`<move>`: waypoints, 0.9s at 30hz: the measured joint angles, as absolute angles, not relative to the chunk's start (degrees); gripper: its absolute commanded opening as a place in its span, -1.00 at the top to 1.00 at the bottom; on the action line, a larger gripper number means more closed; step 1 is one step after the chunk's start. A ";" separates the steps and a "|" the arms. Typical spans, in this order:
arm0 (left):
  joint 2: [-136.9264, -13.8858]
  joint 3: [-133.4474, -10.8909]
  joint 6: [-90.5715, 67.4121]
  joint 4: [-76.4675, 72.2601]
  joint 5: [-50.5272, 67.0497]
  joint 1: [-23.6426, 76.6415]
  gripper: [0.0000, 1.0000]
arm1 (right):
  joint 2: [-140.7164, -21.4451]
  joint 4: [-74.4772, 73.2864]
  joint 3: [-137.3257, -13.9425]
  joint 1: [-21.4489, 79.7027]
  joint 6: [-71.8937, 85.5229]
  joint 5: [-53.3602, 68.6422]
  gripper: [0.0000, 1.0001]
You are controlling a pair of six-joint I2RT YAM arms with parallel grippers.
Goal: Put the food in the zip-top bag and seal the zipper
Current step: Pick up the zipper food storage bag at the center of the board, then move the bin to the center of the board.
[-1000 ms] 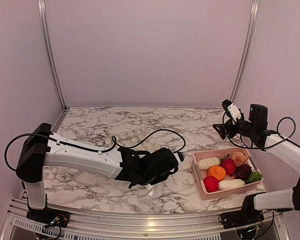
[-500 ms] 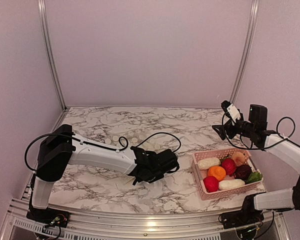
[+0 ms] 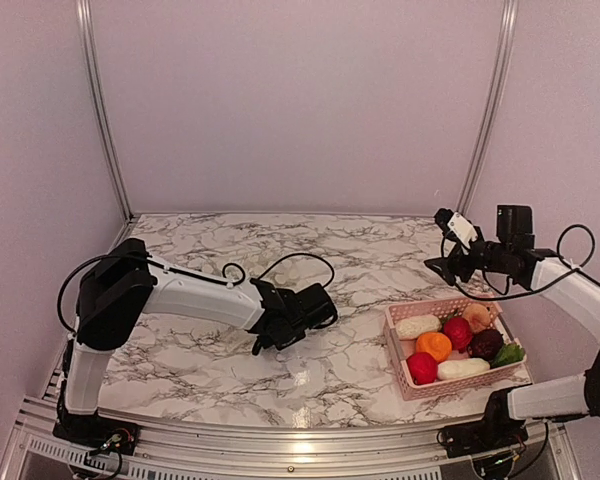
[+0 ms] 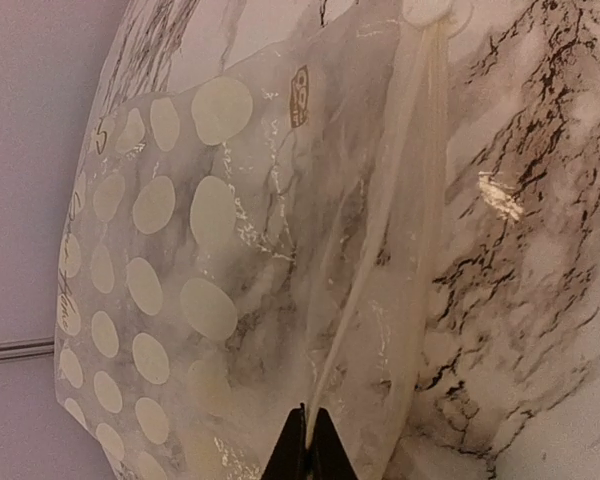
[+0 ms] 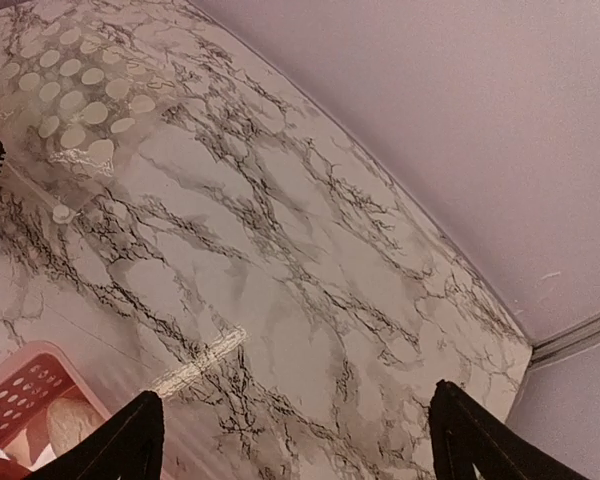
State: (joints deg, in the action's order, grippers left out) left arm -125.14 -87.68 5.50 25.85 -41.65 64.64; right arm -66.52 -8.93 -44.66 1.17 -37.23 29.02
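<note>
On the marble table, left of centre, the left gripper is pressed together on the zipper of the zip-top bag, which lies flat. The right gripper hovers spread wide, holding nothing, near the food, which sits in the pink basket.

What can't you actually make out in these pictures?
- Top view: the zip-top bag almost vanishes against the marble table, being clear.
- Left wrist view: whether the zipper is pressed shut; the strip is too pale, and the bottom edge crops the left gripper.
- Right wrist view: the bottom edge cuts off the pink basket, hiding most of the food.
</note>
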 measured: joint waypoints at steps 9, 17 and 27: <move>-111.04 -79.77 5.37 26.94 -39.88 57.65 1.00 | -70.48 -32.84 -54.46 1.06 -63.35 25.96 -0.40; -93.56 -74.02 3.40 24.27 -33.76 52.73 1.00 | -85.71 -46.22 -60.88 1.04 -73.82 18.61 -0.25; -91.77 -68.36 2.70 22.09 -31.18 51.31 1.00 | -93.14 -50.35 -65.60 2.28 -74.94 15.18 0.30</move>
State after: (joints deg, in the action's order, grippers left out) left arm -91.77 -68.36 2.70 22.09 -31.18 51.31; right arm -93.14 -50.35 -65.60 2.28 -74.94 15.18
